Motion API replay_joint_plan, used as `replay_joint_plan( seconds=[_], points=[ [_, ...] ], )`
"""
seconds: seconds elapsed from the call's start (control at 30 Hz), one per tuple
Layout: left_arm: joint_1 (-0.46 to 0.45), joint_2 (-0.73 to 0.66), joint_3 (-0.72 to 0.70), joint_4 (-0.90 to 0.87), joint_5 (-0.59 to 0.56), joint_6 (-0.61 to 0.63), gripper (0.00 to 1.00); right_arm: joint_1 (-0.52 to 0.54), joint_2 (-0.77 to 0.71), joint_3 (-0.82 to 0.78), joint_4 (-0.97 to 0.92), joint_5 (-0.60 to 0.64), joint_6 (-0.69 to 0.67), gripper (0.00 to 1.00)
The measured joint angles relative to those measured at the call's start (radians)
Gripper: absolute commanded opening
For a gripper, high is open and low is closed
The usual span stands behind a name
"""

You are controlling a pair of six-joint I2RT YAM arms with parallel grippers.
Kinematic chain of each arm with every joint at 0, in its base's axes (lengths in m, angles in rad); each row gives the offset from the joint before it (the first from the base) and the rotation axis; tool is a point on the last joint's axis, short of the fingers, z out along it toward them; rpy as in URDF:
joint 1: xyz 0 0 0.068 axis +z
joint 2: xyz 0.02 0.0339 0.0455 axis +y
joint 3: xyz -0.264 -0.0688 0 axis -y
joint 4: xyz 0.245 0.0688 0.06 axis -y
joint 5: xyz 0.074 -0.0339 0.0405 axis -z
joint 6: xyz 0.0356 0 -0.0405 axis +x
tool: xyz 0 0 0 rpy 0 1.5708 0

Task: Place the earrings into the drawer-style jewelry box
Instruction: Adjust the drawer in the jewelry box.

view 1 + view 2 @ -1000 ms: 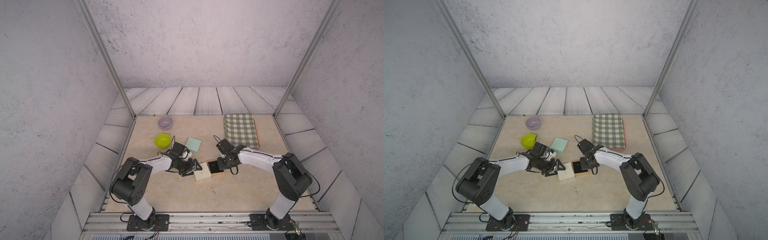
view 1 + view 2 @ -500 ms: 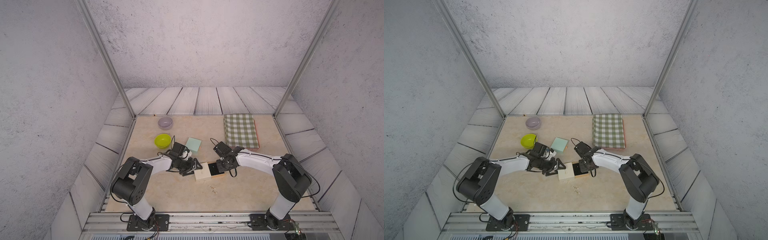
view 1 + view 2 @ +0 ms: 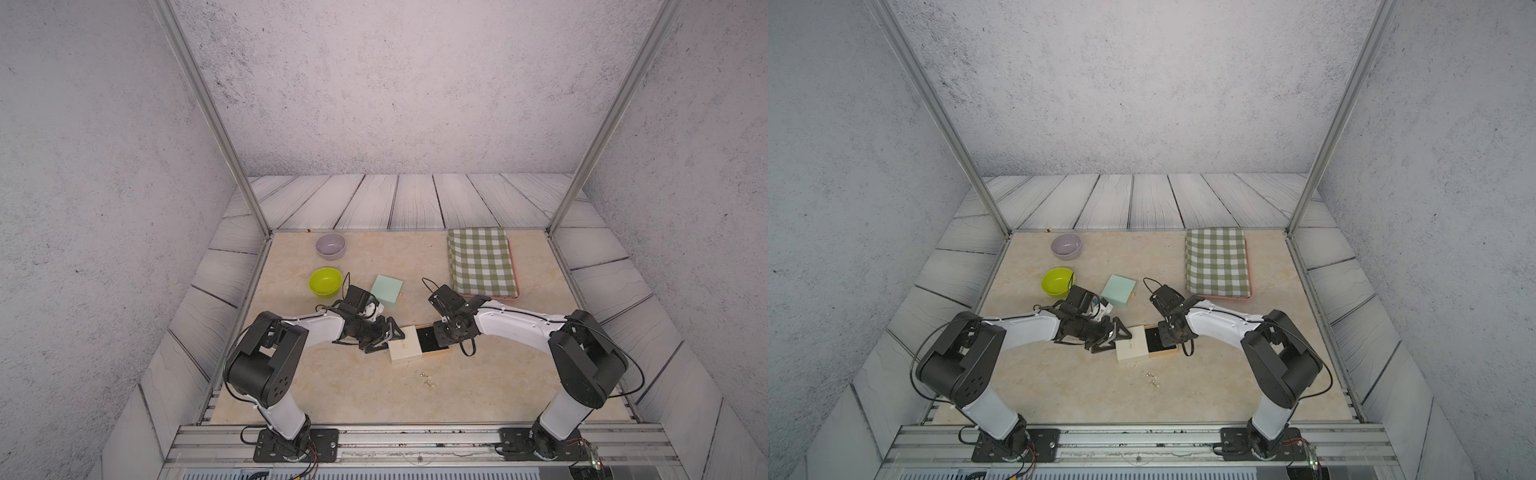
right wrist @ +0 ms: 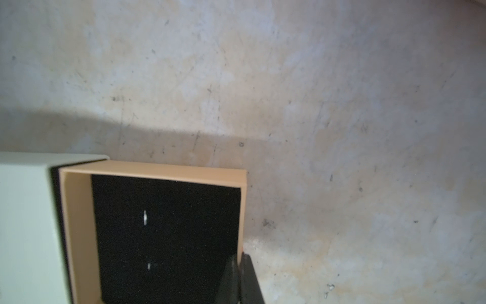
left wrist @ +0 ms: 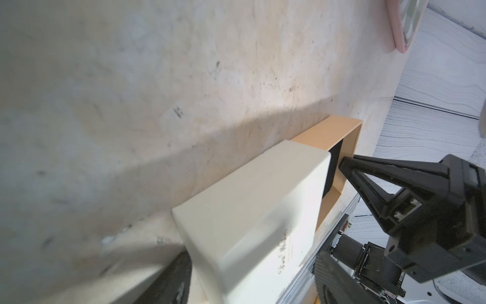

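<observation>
The jewelry box lies mid-table: a cream sleeve with a tan drawer pulled partly out, showing black lining. My left gripper straddles the sleeve's far end, one finger on each side. My right gripper is shut on the drawer's thin end wall. The earrings are tiny glints on the bare table just in front of the box, apart from both grippers.
A lime bowl and a lilac bowl stand at the back left. A flat mint box lies behind my left wrist. A green checked cloth on a pink board sits at the back right.
My right wrist has shifted slightly left and toward me at the drawer's end. The sleeve, the earrings and my left arm look unmoved.
</observation>
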Motion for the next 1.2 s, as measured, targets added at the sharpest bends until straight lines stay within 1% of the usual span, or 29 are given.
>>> replay_joint_plan(
  seconds=[0.23, 0.43, 0.73, 0.8, 0.83, 0.9, 0.93, 1.2],
  points=[
    [0.000, 0.000, 0.000, 0.000, 0.001, 0.000, 0.77, 0.004, 0.001, 0.000, 0.001, 0.003, 0.048, 0.00],
    [-0.001, 0.010, 0.000, 0.018, 0.018, 0.001, 0.77, 0.038, 0.013, 0.008, 0.022, -0.008, 0.085, 0.00],
    [-0.001, 0.013, 0.002, 0.019, 0.021, 0.003, 0.77, 0.048, 0.028, 0.027, 0.028, -0.023, 0.089, 0.01],
    [0.000, 0.013, 0.002, 0.019, 0.022, 0.006, 0.77, 0.049, 0.028, 0.026, 0.030, -0.028, 0.089, 0.08],
    [0.000, 0.013, 0.002, 0.018, 0.022, 0.008, 0.77, 0.050, 0.028, 0.026, 0.031, -0.029, 0.089, 0.14],
    [0.000, 0.014, 0.005, 0.011, 0.021, 0.016, 0.77, 0.049, 0.026, 0.027, 0.028, -0.030, 0.088, 0.23],
    [0.004, 0.014, 0.006, 0.006, 0.019, 0.020, 0.77, 0.049, 0.023, 0.027, 0.027, -0.029, 0.089, 0.25],
    [0.048, 0.014, 0.015, -0.027, 0.017, 0.060, 0.77, 0.051, -0.032, 0.027, 0.024, -0.028, 0.084, 0.26]
  ],
)
